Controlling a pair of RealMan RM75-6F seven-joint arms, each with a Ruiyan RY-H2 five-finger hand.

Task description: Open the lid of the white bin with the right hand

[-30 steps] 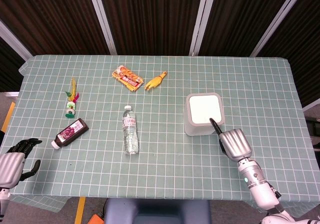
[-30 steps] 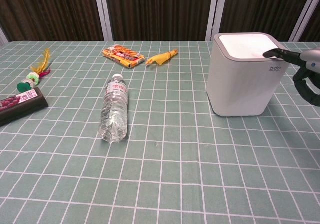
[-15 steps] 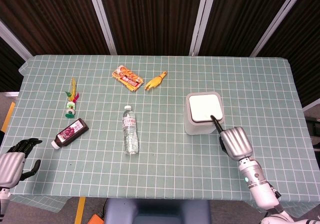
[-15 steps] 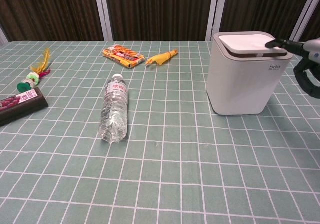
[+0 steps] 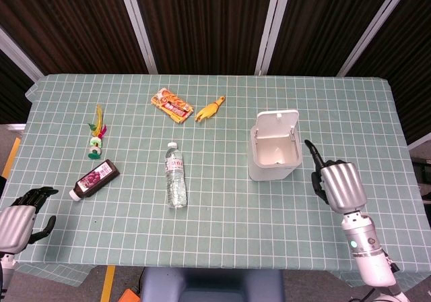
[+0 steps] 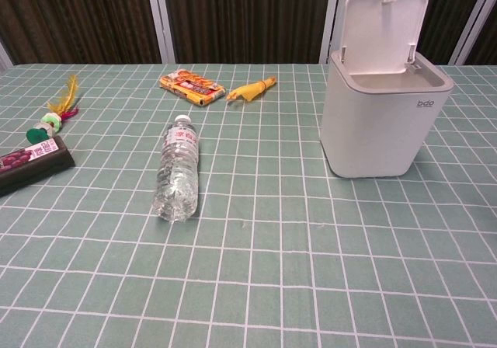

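Lid (image 6: 384, 29) now raised upright at rear of white bin (image 6: 379, 123), right-centre on table (image 5: 222, 201). Right hand (image 5: 339, 184) withdrawn just right, holding nothing, one finger extended. Left hand (image 5: 20, 218) at near-left edge, curled, empty.

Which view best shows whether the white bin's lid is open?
Chest view: the lid stands upright, hinged at the white bin rear rim. Head view shows the lid foreshortened from above, revealing the bin's interior.
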